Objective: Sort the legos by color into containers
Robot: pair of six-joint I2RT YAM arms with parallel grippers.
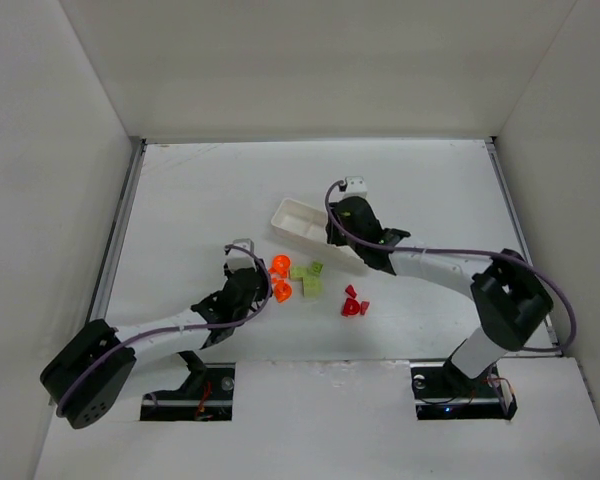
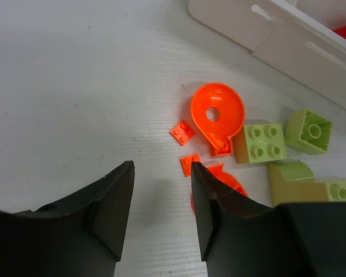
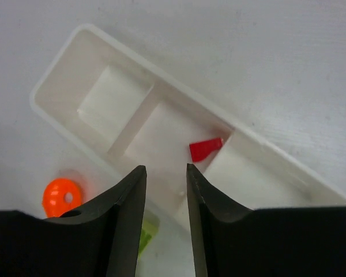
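left claw: low over the table, jaws spread, nothing between them. it sits just left of the orange cluster.

orange legos: two round pieces and two tiny plates, all loose on the table. one round piece is partly hidden behind the claw's finger. none is in the tray.

green blocks: three by my count from the top view, just right of the orange ones, some touching. all are loose on the table.

tray: three compartments in a row. the middle one holds a single red piece, close to a divider. the other two look bare as far as i can see.

right claw: above the tray's near wall, jaws spread, carrying nothing.

loose reds: three small ones on the table, right of the greens and near the tray.

status, my judgement: one red sorted, so the task is at an early stage. every orange, every green and three reds are left. the orange cluster is nearest my left claw.
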